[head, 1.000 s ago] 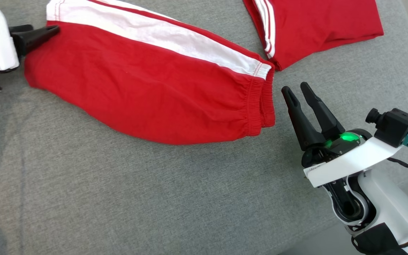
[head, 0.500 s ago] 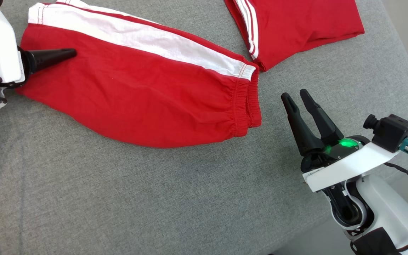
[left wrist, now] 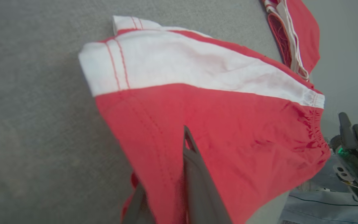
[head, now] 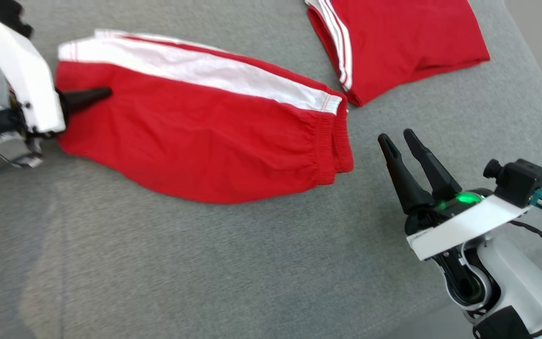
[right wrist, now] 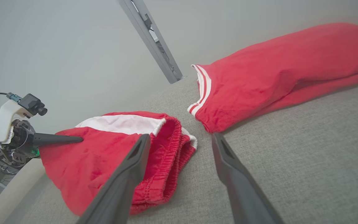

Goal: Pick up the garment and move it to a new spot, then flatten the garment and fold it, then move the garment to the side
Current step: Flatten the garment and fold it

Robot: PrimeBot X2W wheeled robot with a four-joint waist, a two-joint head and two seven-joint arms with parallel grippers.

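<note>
Left end effector (head: 103,93) is pinching narrow on the garment (head: 205,141) at its left hem | right end effector (head: 397,135) is hovering wide and empty, just beside the right waistband | garment is lying on the grey cushion (head: 205,263), second red piece (head: 407,42) far right | step: pick-up beginning; next: lifting needs both layers caught.

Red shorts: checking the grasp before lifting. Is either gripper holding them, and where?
The left gripper pinches the red shorts at their hem end, opposite the waistband; the right gripper is open.
</note>
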